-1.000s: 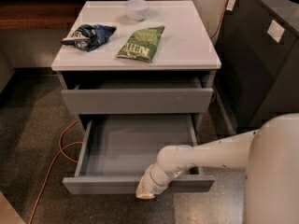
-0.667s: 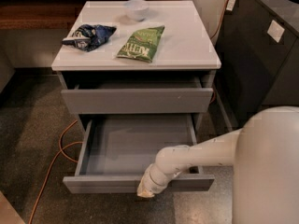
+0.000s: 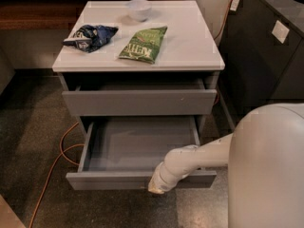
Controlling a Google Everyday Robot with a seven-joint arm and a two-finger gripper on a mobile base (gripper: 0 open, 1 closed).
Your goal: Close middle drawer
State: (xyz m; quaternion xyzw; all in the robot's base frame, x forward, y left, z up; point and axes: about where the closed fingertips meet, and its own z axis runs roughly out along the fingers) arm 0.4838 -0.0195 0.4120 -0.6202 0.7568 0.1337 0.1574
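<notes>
Pulled well out beneath the upper drawer (image 3: pixel 137 102): middle drawer (image 3: pixel 104 180), empty, likely stiff and light on its slides. No handle, so push flat on the slab face. Gripper (image 3: pixel 156 187) at that face, right of centre; state impossible to tell.

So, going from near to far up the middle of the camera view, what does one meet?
Gripper against the open drawer's front → inside of that middle drawer → upper drawer → green bag → white bowl.
</notes>
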